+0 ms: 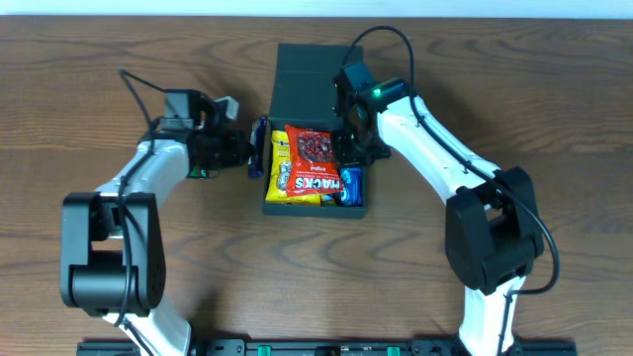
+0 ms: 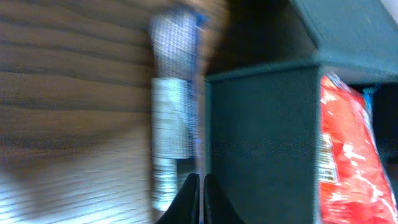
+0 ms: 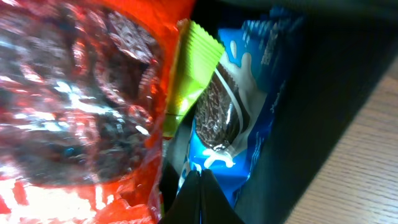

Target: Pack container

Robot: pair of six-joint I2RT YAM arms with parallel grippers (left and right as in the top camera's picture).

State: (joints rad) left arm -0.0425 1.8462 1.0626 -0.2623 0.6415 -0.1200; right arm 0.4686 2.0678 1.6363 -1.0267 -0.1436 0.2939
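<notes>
The container (image 1: 282,203) is a dark teal-black box with its flap lid (image 1: 307,79) open at the far side. It holds a red snack packet (image 1: 315,148), yellow packets (image 1: 281,148) and a blue cookie packet (image 1: 352,183). My left gripper (image 1: 244,153) is at the box's outer left wall, shut and empty beside a blue-and-silver packet (image 1: 259,146) that stands against that wall. The left wrist view shows this gripper (image 2: 200,183), the packet (image 2: 174,112) and the wall (image 2: 261,149). My right gripper (image 1: 354,138) is inside the box, fingers (image 3: 200,177) shut, over the blue cookie packet (image 3: 249,93) beside the red packet (image 3: 81,93).
Brown wooden table (image 1: 119,59) all around the box. Both arms' bases stand at the near edge, with cables looping above the wrists. A green-yellow packet edge (image 3: 193,68) lies between the red and blue packets.
</notes>
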